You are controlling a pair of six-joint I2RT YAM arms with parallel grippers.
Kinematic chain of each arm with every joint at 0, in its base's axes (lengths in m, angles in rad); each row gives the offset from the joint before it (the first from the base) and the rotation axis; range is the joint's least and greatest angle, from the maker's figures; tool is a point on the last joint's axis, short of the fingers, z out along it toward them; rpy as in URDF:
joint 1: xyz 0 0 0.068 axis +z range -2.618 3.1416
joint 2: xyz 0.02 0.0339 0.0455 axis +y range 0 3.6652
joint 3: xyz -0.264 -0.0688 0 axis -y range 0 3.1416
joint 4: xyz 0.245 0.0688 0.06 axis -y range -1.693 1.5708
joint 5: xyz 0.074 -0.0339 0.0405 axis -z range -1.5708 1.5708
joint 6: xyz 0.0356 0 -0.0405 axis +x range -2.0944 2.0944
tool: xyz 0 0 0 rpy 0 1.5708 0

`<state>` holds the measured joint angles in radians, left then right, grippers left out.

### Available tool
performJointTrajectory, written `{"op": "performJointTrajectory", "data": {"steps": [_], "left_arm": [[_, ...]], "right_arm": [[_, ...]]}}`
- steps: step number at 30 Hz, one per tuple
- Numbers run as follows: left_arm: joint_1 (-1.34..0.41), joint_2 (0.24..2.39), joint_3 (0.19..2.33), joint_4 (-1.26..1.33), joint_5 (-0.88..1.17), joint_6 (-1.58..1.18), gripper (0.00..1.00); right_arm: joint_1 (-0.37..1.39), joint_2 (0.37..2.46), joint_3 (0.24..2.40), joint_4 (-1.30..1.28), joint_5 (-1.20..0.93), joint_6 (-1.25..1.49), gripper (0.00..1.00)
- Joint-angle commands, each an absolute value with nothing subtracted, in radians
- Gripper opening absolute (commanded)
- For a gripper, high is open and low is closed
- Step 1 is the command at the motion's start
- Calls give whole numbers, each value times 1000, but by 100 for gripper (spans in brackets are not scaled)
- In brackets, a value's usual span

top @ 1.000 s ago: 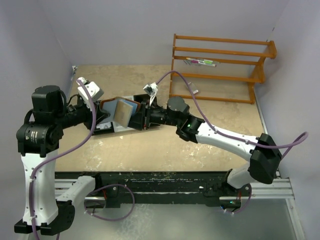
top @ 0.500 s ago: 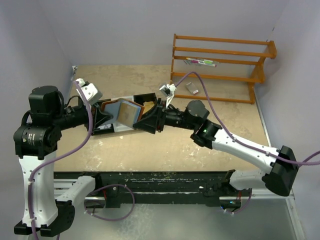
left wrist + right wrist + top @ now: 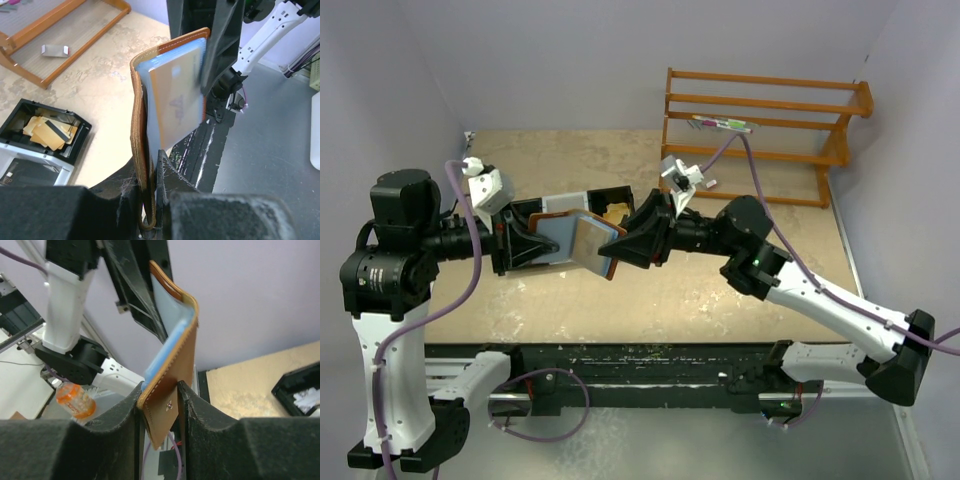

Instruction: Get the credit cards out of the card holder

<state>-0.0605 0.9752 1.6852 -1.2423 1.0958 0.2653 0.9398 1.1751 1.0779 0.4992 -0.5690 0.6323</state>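
Card holder (image 3: pixel 136 130) is up off the table, high over the black tray (image 3: pixel 55 112), pulled open btwn the two arms. L gripper (image 3: pixel 149 180) is clamped on one leather flap, at the tray's left end. R gripper (image 3: pixel 159 405) has the other flap between its part-open jaws, twd the tray's right end. Credit cards (image 3: pixel 175 100), pale tan over lt blue, sit inside the holder w/ faces showing.

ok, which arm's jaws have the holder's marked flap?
The right gripper: the brown flap with the small printed mark sits between its jaws. The left gripper clamps the opposite edge of the card holder.
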Motion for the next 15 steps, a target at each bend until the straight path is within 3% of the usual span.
{"op": "performJointTrajectory", "data": {"steps": [1,15], "left_arm": [[-63,978,1712,-1198,1168,238,0],[-63,968,1712,-1181,1167,220,0]], "right_arm": [[940,1124,1150,500,-604,568,34],[940,1130,1172,489,-694,568,32]]}}
